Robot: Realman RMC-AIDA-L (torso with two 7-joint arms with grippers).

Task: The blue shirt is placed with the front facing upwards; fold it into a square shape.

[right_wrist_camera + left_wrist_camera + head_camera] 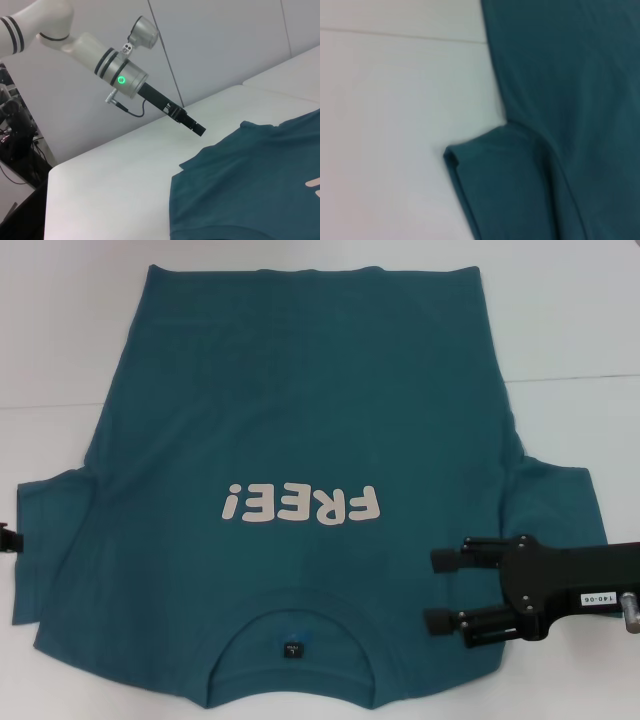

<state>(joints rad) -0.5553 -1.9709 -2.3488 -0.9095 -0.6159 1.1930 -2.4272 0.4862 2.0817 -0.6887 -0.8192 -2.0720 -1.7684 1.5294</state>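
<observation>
Shirt (300, 430) flat on table (60, 320), print up, collar nearest. Right gripper (432, 590) released over the right shoulder; left gripper (199, 130) off the left sleeve (closure unclear). Pinch both layers cleanly, lift evenly, fold straight.

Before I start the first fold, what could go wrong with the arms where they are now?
The right gripper, open, sits over the blue shirt inside the shoulder rather than at the sleeve edge, so closing here may pinch one bunched layer and skew the fold. The left gripper hovers near the other sleeve, off the cloth, so uneven grasps could drag the shirt sideways across the white table.
</observation>
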